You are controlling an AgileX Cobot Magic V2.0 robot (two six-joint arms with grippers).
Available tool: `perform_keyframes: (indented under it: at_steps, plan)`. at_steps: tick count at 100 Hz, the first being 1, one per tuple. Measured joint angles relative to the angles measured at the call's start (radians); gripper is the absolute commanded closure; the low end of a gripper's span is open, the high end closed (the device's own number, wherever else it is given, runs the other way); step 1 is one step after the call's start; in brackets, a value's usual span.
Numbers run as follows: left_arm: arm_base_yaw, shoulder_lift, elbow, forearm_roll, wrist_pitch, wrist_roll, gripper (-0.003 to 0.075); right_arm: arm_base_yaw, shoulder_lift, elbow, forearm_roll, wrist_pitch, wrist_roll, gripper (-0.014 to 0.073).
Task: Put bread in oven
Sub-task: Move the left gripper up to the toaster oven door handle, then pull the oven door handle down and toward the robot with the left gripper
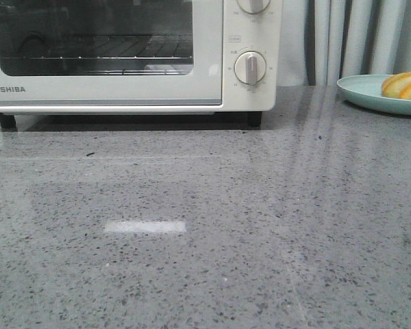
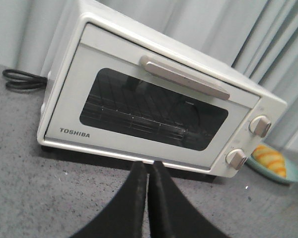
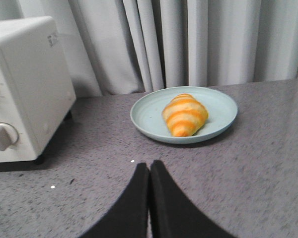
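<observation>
Right wrist view, bread [image 3: 185, 115] on plate [image 3: 149, 116], tapered end toward camera

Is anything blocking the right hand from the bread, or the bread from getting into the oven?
Nothing visible lies between the right hand and the bread on its plate; only bare counter. The oven itself is the obstacle: its door is shut, handle untouched.
</observation>
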Motion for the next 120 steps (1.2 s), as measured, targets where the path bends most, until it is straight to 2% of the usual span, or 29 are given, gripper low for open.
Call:
perform_keyframes:
  at_steps: [15,25,38,56,79,99,120]
  plan:
    - [-0.009,0.254,-0.184,0.013,0.039,0.120,0.0741,0.004,0.142,-0.091,-0.016,-0.019,-0.008,0.0653]
    - [-0.054,0.370,-0.263,0.017,0.022,0.158,0.0741,0.027,0.169,-0.100,-0.018,-0.036,-0.009,0.0652]
    - [-0.173,0.477,-0.345,0.019,-0.056,0.238,0.0741,0.045,0.171,-0.100,-0.018,-0.036,-0.009,0.0652]
    - [-0.281,0.607,-0.439,0.019,-0.205,0.306,0.0741,0.051,0.171,-0.100,-0.018,-0.021,-0.011,0.0652]
    - [-0.292,0.792,-0.521,0.012,-0.327,0.322,0.0741,0.051,0.171,-0.100,-0.018,-0.012,-0.011,0.0653]
    - [-0.292,0.921,-0.557,0.010,-0.343,0.324,0.0741,0.053,0.171,-0.100,-0.010,-0.010,-0.011,0.0653]
    - [-0.292,0.971,-0.573,0.010,-0.370,0.326,0.0741,0.053,0.171,-0.100,-0.010,0.016,-0.011,0.0653]
